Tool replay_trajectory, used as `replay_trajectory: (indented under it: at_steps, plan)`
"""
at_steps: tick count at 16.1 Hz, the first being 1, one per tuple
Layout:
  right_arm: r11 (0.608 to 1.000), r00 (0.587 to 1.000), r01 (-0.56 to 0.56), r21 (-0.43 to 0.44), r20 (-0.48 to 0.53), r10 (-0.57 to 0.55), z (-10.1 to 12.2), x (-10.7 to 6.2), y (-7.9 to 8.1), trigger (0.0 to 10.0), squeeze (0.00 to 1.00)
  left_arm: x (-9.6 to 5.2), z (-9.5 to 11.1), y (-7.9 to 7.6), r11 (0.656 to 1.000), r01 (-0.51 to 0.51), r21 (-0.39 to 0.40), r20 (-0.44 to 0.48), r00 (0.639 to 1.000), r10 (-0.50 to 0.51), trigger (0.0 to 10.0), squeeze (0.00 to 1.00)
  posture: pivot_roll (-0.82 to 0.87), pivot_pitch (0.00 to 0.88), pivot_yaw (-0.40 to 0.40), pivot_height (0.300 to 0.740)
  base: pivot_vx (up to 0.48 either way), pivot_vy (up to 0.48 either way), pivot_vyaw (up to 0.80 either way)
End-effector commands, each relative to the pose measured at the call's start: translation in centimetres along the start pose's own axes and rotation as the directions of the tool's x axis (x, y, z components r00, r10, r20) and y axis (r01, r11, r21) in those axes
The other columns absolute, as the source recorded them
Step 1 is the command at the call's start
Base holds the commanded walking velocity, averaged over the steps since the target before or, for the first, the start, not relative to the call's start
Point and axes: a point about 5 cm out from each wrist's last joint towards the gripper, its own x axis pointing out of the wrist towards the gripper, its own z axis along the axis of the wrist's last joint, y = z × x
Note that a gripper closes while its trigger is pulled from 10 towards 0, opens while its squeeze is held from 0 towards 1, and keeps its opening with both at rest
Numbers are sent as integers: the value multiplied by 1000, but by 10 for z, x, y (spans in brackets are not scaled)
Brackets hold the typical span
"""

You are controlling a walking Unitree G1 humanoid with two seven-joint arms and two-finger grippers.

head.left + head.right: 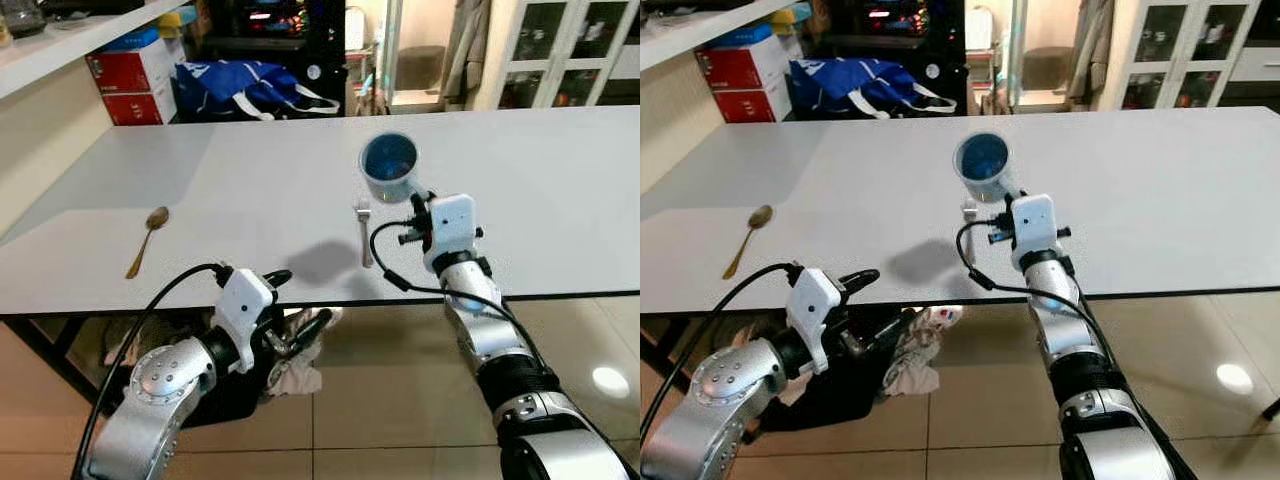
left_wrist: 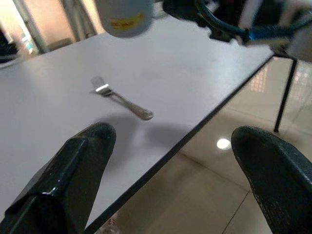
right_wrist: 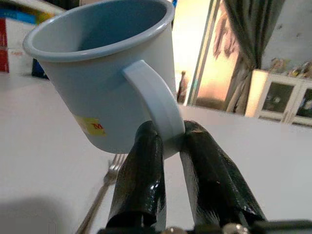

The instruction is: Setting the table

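1. The left arm is bent low at 7 o'clock in the left eye view, its silver forearm below the near edge of the white table. The left gripper points toward 2 o'clock with its two black fingers spread wide apart and nothing between them; it hangs just off the table edge, above the tiled floor.
2. A gold spoon lies flat on the table at 9 o'clock, bowl toward the far side, well apart from both grippers.
3. A silver fork lies near the table's front edge at centre, tines pointing away from the robot, just beside the right wrist.
4. The right arm reaches up from 5 o'clock, its forearm crossing the table edge. The right gripper is clamped on the handle of a light-blue enamel mug, one finger on each side of the handle.
5. The mug is lifted clear of the table, above the fork's tines, tilted with its mouth toward the camera. Its blue interior looks empty, and a yellow sticker sits on its outer wall.
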Motion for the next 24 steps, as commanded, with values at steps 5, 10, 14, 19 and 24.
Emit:
replay_trajectory:
  at_steps: [5,10,14,19,24]
  plan:
    - [1000,999,-14,6,29,14,6,9,3,0,0,-6,-1,-2,999,-36,-14,-11,999,36,10000,0,9,0,51,740,371,304,0]
    - [1000,998,2,-3,64,-2,12,13,4,0,0,-6,0,-4,999,-12,30,-10,1000,13,10000,0,9,0,55,740,429,151,0]
    - [1000,997,23,-6,74,-23,15,16,0,0,0,-1,3,-8,997,19,80,-16,1000,-18,10000,0,7,0,59,740,473,0,0]
    - [998,997,52,18,59,-53,25,27,-4,0,0,-1,7,-8,997,9,76,-3,1000,-9,10000,0,5,0,58,740,0,0,0]
    - [995,996,85,46,-10,-85,32,40,-13,0,0,-2,7,-9,998,3,59,-5,1000,-3,10000,0,11,0,54,740,0,0,0]
